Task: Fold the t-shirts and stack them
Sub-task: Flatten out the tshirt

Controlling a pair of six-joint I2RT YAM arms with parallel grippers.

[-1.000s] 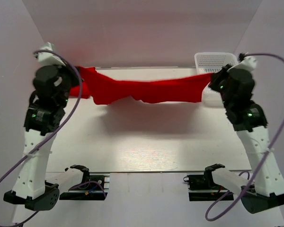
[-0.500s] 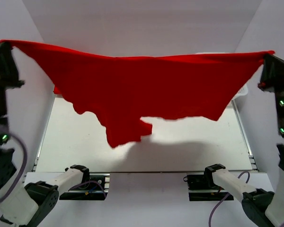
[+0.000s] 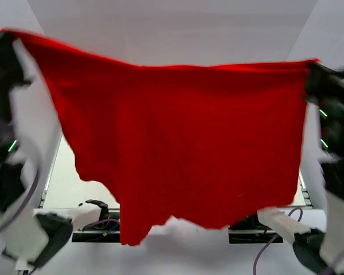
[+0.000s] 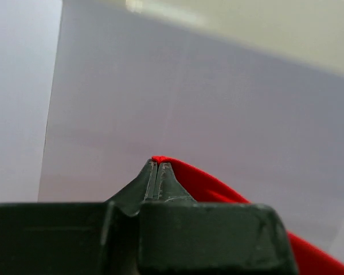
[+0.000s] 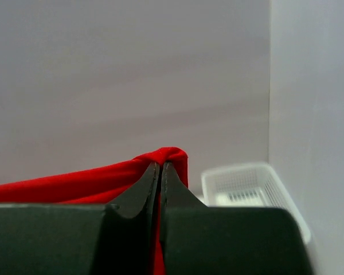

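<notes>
Left arm (image 3: 1, 172), right arm (image 3: 334, 120) high, wide apart; t-shirt (image 3: 183, 143) between.

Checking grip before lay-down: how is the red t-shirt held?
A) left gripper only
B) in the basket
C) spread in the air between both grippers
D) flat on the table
C: the t-shirt hangs spread, one top corner pinched in the left gripper, the other in the right gripper.

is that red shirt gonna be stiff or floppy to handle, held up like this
Probably floppy: the t-shirt hangs as a loose sheet between the left gripper and right gripper, its top edge sagging and lower hem uneven. Likely light, since two fingertip pinches carry it. It may crumple when lowered.
</notes>
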